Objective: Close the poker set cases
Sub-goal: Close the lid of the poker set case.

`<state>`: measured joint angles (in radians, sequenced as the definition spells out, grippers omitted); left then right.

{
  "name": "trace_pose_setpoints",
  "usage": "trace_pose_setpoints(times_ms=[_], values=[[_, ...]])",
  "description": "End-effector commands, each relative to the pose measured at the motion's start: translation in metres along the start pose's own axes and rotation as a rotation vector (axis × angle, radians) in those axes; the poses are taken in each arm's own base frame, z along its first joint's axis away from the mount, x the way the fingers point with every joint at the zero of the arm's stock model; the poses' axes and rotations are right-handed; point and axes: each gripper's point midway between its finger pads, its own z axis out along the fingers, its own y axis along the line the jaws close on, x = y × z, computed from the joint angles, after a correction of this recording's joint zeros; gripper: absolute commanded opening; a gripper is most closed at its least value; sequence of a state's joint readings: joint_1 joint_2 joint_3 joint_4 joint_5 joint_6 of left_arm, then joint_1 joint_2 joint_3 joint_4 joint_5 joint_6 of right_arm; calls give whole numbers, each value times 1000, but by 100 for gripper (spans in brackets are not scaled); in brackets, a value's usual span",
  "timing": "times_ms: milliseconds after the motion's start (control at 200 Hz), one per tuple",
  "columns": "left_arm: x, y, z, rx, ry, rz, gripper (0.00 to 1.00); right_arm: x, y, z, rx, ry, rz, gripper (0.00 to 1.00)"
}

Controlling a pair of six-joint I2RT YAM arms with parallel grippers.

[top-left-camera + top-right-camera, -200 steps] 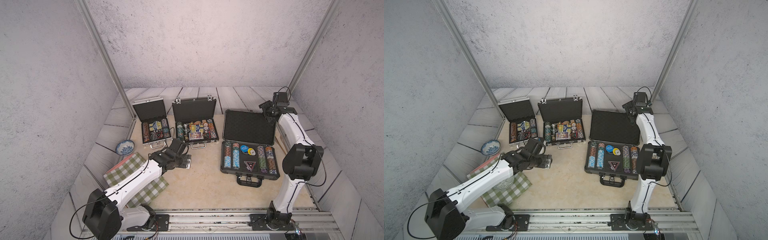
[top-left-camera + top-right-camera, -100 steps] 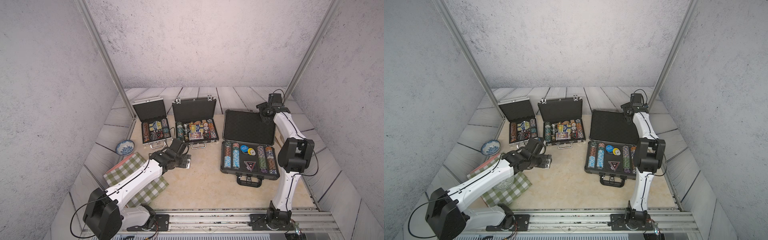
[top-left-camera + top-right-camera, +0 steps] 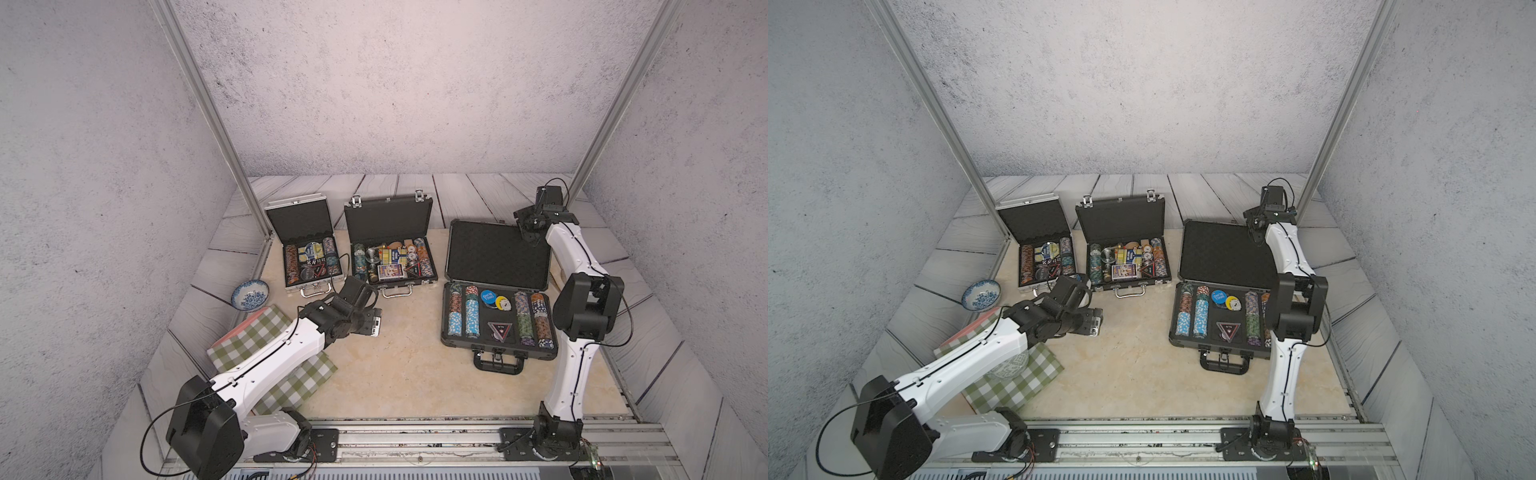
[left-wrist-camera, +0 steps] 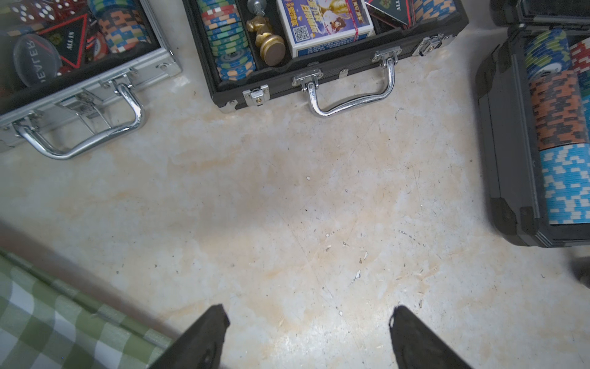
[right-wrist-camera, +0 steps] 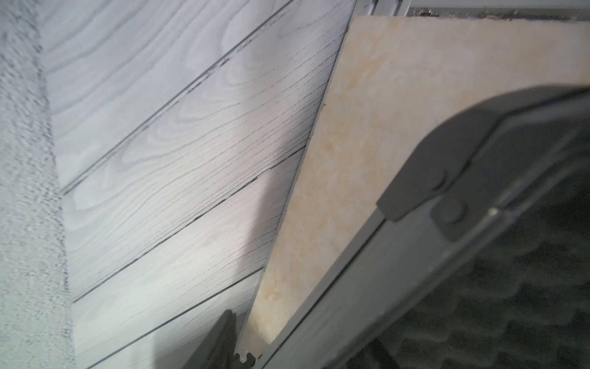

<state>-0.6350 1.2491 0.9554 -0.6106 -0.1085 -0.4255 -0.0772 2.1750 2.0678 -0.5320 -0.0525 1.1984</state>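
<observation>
Grey plaster-look walls enclose a pale marbled tabletop (image 3: 395, 374) bordered by whitewashed planks. We read the clock with twelve at the far wall and six at the rail.

Item one: small silver case (image 3: 309, 249), at eleven o'clock, lid upright, chips and dice on show.

Item two: middle black case (image 3: 390, 249), at twelve, lid upright, its chrome handle (image 4: 351, 96) lying flat toward six.

Item three: large black case (image 3: 498, 320), at three, its foam-lined lid (image 3: 494, 253) leaning back toward twelve. We count all three open, so no part of the task is done.

Item four: right gripper (image 3: 528, 227), at two o'clock, set at the large lid's upper corner on the three o'clock side. We judge it is placed there because the edge farthest from the hinge gives the most leverage for tipping the lid toward six. The right wrist view shows that corner close up with one finger (image 5: 220, 338) beside the rim. The other finger shows dark at the bottom edge, against the lid's foam, so the claw straddles the rim but is not yet clamped on it.

Item five: left gripper (image 4: 308, 319), low over bare tabletop just on the six o'clock side of the two smaller cases, claw spread apart and empty. We judge it is parked within reach of both.

Sundries: blue-patterned bowl (image 3: 250, 295) at nine, checked cloth (image 3: 257, 332) at eight, neither part of the job.
</observation>
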Motion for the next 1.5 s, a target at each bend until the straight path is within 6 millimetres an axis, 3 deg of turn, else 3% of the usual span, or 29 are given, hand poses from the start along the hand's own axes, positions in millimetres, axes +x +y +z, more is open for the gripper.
trace_pose_setpoints(times_ms=[0, 135, 440, 641, 906, 1116, 1236, 1496], values=[[-6, 1, -3, -13, -1, 9, 84, 1, -8, 15, 9, 10, -1, 48], [-7, 0, -3, -10, -4, 6, 84, 1, -8, 13, 4, 10, -6, 34], [-7, 1, -3, -10, -6, 2, 84, -1, -4, 3, -17, 6, -21, 16], [-3, 1, 1, -10, 4, -3, 84, -4, 8, -17, -62, -13, -48, 7], [2, -9, 18, 18, 52, -12, 83, -5, 17, -46, -111, -30, -97, 2], [-9, -24, 29, 52, 67, -27, 83, 3, 13, -67, -148, -26, -119, 2], [-17, -38, 38, 89, 70, -39, 82, 8, 5, -82, -162, -30, -129, 2], [-14, -72, 62, 126, 105, 11, 81, 15, -15, -118, -163, -67, -173, 2]])
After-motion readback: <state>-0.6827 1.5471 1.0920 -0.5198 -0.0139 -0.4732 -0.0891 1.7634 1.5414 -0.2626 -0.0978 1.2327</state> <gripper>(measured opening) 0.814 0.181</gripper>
